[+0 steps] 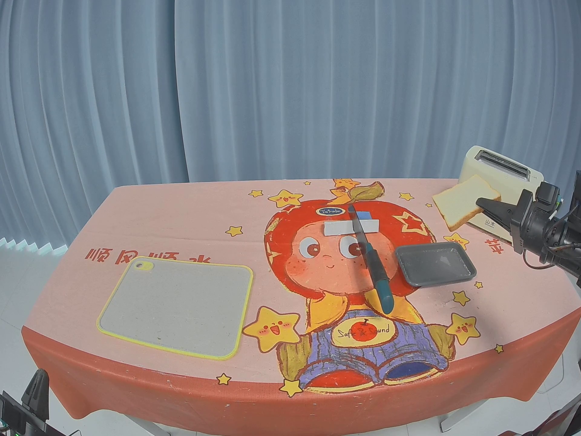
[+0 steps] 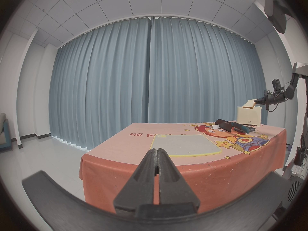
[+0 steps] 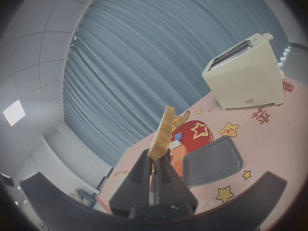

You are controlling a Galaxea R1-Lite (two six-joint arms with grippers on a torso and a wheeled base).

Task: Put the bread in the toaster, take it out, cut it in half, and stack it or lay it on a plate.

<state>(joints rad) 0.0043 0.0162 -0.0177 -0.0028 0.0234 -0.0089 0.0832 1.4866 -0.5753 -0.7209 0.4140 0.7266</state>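
One bread slice [image 1: 465, 201] held aloft near toaster [image 1: 505, 183], right fingers [image 3: 138, 177] clamped on its edge only. You risk it tilting, snagging slot [image 1: 502, 163], dropping. Left fingers [image 2: 144, 177] together, empty, short of counter [image 1: 181, 219].

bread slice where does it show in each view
Head view: bread slice far right, overlapping the toaster, in the right end effector.
Left wrist view: bread slice just above the toaster.
Right wrist view: bread slice edge-on in the right end effector.
Shared landmark: the toaster.
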